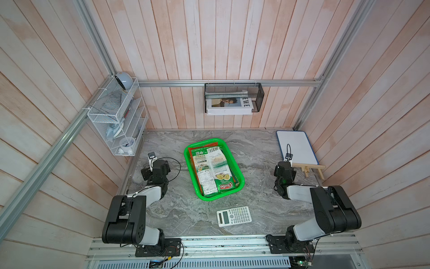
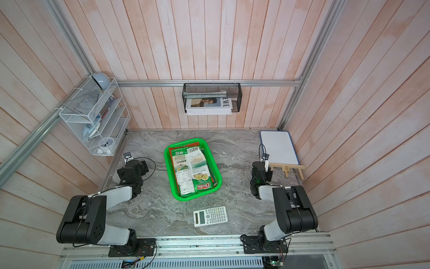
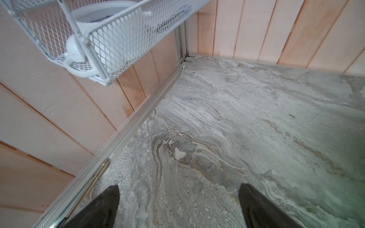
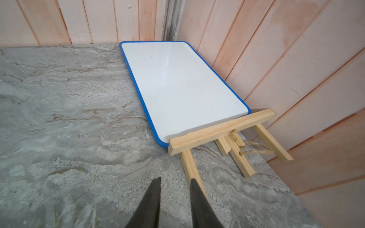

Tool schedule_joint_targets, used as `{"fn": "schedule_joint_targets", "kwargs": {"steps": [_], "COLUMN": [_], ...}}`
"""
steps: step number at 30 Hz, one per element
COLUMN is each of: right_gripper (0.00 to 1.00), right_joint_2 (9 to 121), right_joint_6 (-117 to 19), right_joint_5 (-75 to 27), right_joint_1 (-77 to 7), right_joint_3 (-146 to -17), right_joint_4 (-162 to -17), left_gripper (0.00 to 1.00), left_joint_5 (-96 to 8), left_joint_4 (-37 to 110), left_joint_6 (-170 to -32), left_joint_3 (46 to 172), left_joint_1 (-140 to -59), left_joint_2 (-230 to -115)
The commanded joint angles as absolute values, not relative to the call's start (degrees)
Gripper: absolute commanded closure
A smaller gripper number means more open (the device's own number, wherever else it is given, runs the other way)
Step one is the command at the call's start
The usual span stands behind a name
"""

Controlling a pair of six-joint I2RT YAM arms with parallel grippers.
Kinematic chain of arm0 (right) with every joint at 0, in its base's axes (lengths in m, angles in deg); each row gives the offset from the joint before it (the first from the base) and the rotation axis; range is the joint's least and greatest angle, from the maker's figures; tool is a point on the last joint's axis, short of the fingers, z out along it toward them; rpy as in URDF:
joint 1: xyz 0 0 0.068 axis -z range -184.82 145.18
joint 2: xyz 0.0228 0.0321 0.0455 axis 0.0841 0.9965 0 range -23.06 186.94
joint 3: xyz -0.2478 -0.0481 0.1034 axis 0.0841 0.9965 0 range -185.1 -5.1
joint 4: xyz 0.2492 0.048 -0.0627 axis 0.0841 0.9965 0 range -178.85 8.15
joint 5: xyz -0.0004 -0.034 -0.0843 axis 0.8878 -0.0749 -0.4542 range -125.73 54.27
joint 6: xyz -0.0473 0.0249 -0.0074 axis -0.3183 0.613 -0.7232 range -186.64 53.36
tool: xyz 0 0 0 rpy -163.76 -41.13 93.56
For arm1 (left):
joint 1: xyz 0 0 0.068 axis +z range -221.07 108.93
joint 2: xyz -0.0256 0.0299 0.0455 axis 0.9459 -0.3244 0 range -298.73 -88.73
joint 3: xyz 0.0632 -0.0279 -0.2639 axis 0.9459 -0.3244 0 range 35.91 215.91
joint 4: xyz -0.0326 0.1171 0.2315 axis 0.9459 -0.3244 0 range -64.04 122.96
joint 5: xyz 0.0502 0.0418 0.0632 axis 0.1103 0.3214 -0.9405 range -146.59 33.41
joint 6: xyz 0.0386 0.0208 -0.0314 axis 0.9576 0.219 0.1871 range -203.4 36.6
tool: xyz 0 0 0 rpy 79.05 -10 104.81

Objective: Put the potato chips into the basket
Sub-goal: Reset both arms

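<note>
The green basket (image 1: 209,198) (image 2: 186,198) sits mid-table in both top views. Several potato chips bags lie stacked flat inside it. A white-green "Chuba" bag (image 1: 220,167) (image 2: 200,168) is on top, a beige-green bag (image 1: 203,173) is beside it, and an orange-red edge (image 1: 192,151) shows at the far side. Well left of the basket, my left gripper (image 3: 178,187) hangs wide open over bare marble near the wall rail. My right gripper (image 4: 174,180) is far right of the basket, its jaws a little apart with nothing between them. It hangs over bare marble beside an easel leg.
A white calculator (image 1: 233,216) lies near the front edge. A blue-rimmed whiteboard (image 1: 296,146) (image 4: 183,88) and a wooden easel (image 1: 309,168) (image 4: 221,132) lie in the back right corner. A white wire rack (image 1: 118,121) (image 3: 102,39) hangs on the left wall, and a black mesh holder (image 1: 233,97) on the back wall.
</note>
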State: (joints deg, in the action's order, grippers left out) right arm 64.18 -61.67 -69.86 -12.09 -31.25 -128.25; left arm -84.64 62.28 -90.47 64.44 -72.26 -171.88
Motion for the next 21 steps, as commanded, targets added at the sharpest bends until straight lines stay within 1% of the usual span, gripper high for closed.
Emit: {"fn": "schedule_joint_targets", "kwargs": {"steps": [1, 4, 5, 6, 7, 8, 9, 10, 11, 13, 15, 18, 21], "right_gripper": [0.71, 0.74, 0.75, 0.74, 0.74, 0.73, 0.71, 0.67, 0.53, 0.03, 0.02, 0.02, 0.02], "right_joint_2": [64.02, 64.88, 66.03, 66.75, 66.79, 66.66, 66.78, 66.83, 66.29, 64.68, 64.78, 66.94, 66.63], "right_joint_6": [-63.39, -63.76, -64.57, -65.19, -65.46, -65.58, -65.31, -64.01, -61.56, -61.6, -61.4, -61.88, -62.55], "right_joint_5": [-62.81, -53.63, -51.96, -50.04, -49.12, -48.53, -49.59, -52.73, -57.98, -59.48, -59.55, -59.49, -58.74], "right_joint_1": [-10.86, -8.75, -8.6, -8.56, -8.51, -8.6, -8.51, -8.51, -8.37, -8.74, -8.74, -8.86, -9.32], "right_joint_3": [-30.71, -26.31, -24.2, -22.07, -21.03, -20.54, -20.94, -22.31, -25.01, -27.0, -26.88, -24.91, -25.55], "right_joint_4": [-133.36, -140.55, -146.31, -151.29, -153.32, -153.87, -153.32, -151.33, -145.04, -138.44, -138.86, -146.19, -144.37], "left_gripper": [0.0, 0.0, 0.0, 0.0, 0.0, 0.0, 0.0, 0.0, 0.0, 0.0, 0.0, 0.0, 0.0], "left_joint_5": [-76.09, -75.14, -74.95, -74.76, -75.3, -76.83, -79.09, -79.64, -79.56, -79.84, -79.79, -79.72, -79.73], "left_joint_4": [77.76, 90.38, 92.39, 90.46, 90.22, 91.15, 88.22, 85.62, 85.89, 87.72, 87.52, 87.71, 87.78], "left_joint_6": [-89.7, -89.07, -88.76, -89.01, -89.1, -89.39, -90.47, -90.73, -90.69, -90.38, -90.39, -90.43, -90.43], "left_joint_3": [59.98, 55.33, 54.49, 54.52, 54.62, 55.05, 56.34, 57.05, 57.0, 56.77, 56.75, 56.68, 56.63], "left_joint_1": [-71.9, -71.95, -72.04, -72.11, -72.18, -72.12, -72.12, -72.19, -72.23, -72.3, -72.31, -72.3, -72.33], "left_joint_2": [-173.93, -178.43, -178.48, -177.38, -177.53, -178.34, -178.34, -177.58, -177.61, -178.46, -178.32, -178.33, -178.29]}}
